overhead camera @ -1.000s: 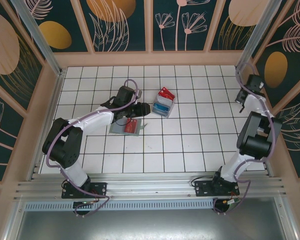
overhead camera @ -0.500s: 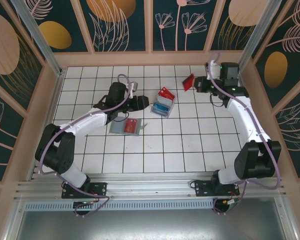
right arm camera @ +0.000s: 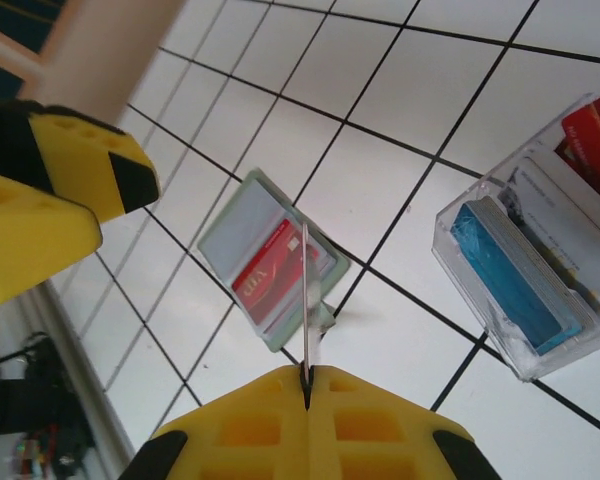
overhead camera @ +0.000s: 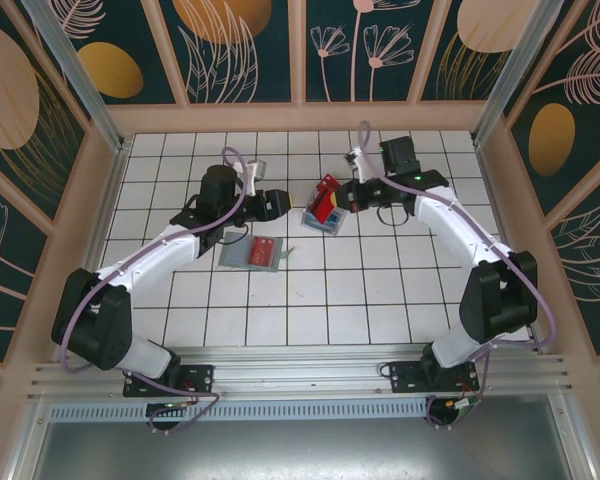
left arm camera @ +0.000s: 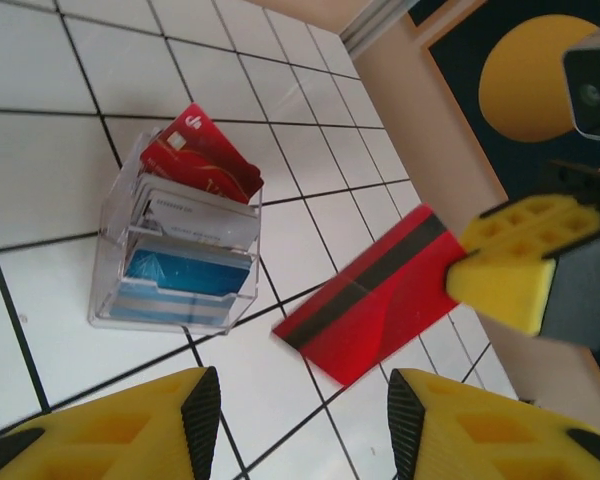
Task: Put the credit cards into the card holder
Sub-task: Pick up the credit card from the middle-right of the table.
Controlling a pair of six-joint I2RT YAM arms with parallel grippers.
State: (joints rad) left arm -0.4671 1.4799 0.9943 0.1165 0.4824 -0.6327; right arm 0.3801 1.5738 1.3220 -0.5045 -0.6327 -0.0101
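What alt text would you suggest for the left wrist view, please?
The right gripper pinches a red card with a dark stripe above the white tiled table. Left of it stands a clear tray of red, white and blue cards; the left gripper's open yellow fingers frame the bottom edge.

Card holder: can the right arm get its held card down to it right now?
Probably yes. The card holder lies open on the tiles, nothing over it; the left gripper hovers by the clear tray, off to the side. The right gripper pinches its red card.
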